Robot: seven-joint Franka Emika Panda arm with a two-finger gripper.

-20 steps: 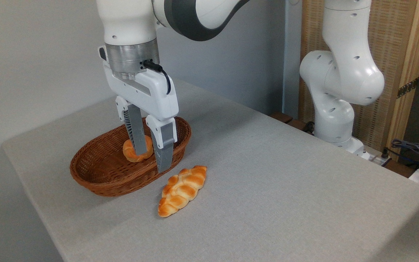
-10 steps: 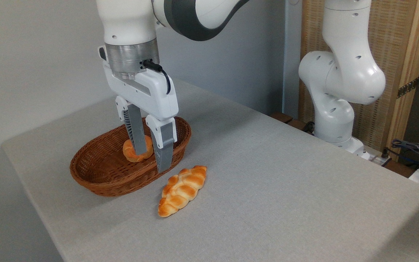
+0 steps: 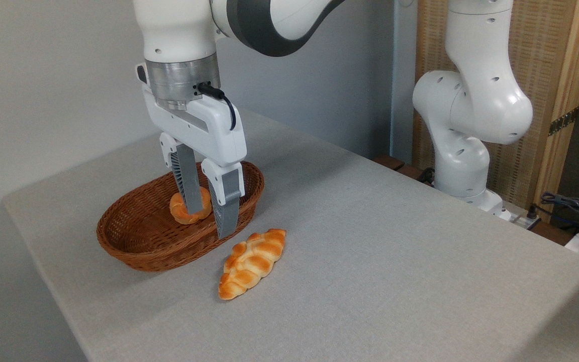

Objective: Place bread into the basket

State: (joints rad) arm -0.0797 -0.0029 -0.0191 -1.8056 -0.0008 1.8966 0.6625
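Observation:
The bread (image 3: 252, 263), a plaited golden-orange loaf, lies flat on the grey tablecloth just right of the basket's front end, outside it. The basket (image 3: 133, 251) is a shallow oval of reddish-brown wicker at the table's left. My gripper (image 3: 210, 223) hangs straight down over the basket's right half, open, with its fingertips well above the rim. A small round bun (image 3: 179, 215) rests inside the basket, partly hidden behind the left finger (image 3: 188, 183). The right finger (image 3: 226, 208) overlaps the basket's near rim, a short way from the loaf's upper end.
The table (image 3: 370, 241) carries a grey cloth; its left and back edges lie near the basket. The arm's white base (image 3: 463, 151) stands past the table's far right edge, with cables (image 3: 571, 203) beside it and a wooden screen (image 3: 546, 75) behind.

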